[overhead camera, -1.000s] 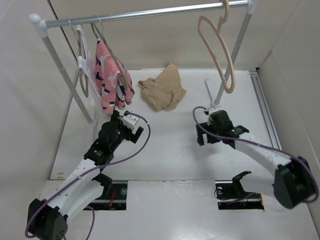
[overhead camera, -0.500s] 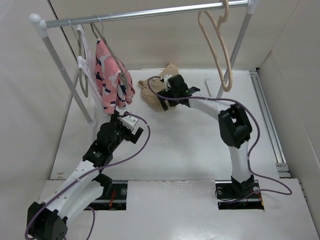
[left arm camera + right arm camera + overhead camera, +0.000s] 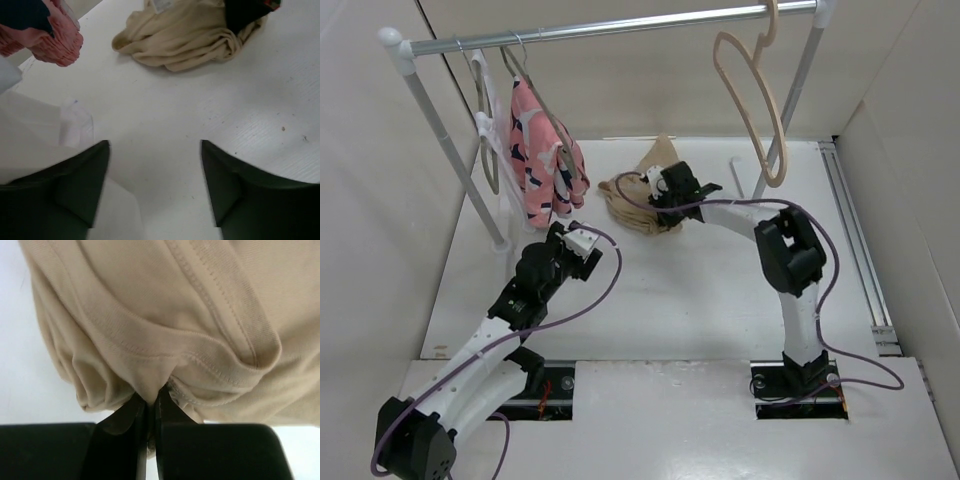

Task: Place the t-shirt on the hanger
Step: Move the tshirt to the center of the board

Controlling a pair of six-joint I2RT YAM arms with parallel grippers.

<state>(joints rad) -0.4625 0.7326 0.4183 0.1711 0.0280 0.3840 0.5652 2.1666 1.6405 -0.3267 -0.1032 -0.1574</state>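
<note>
The tan t-shirt (image 3: 632, 203) lies bunched on the white table below the rail. My right gripper (image 3: 658, 198) is stretched out to it and is shut on a fold of the t-shirt (image 3: 175, 315) near a stitched hem; the cloth is pinched between the dark jaws of my right gripper (image 3: 151, 401). The cream hanger (image 3: 755, 100) hangs by its hook from the rail at the right, bare. My left gripper (image 3: 565, 240) hovers in front of and left of the shirt. In its wrist view the left gripper (image 3: 155, 167) is open over bare table, the t-shirt (image 3: 190, 35) ahead of it.
A metal rail (image 3: 620, 25) spans two white posts (image 3: 450, 150) (image 3: 790, 100). A pink patterned garment (image 3: 545, 155) and thin grey hangers (image 3: 485, 150) hang at its left end. The pink garment (image 3: 55, 40) is close ahead-left of the left gripper. Walls enclose the table.
My right arm swung from the right middle of the table to the t-shirt and closed on it, bunching the cloth. The left arm has barely moved.
</note>
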